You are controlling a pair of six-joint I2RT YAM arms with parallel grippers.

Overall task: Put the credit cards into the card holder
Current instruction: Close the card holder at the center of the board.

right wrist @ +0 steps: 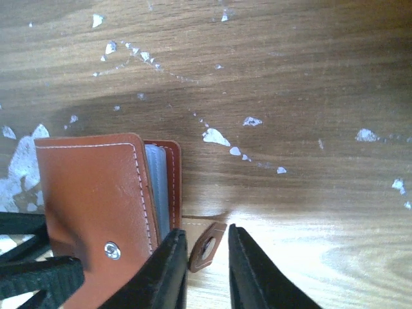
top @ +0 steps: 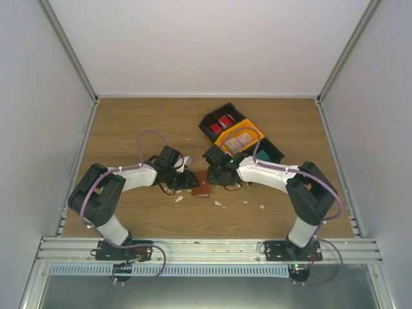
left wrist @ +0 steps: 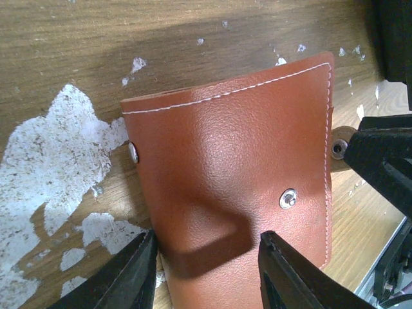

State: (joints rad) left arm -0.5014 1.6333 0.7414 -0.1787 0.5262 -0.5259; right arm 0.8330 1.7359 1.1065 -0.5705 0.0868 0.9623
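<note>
The move ahead turns on the snap tab [right wrist: 207,246]. It sticks out of the card holder [left wrist: 232,180] on the side toward your right arm, and your right gripper [right wrist: 206,235] has it between its jaws. Those jaws stand narrow, with barely any gap on either side of the tab (whether they actually bite it, you cannot tell from here). The holder lies on the wood between your two claws, its cover lifted a little so the pale pockets [right wrist: 159,187] show along the tab-side edge. Your left gripper [left wrist: 207,261] stands about half open over the cover's opposite end, with leather showing between its fingers and no clear grip. The credit cards [top: 219,123] sit in the bin tray [top: 207,126] beyond the holder, on the right arm's side, so that arm is nearer them.
</note>
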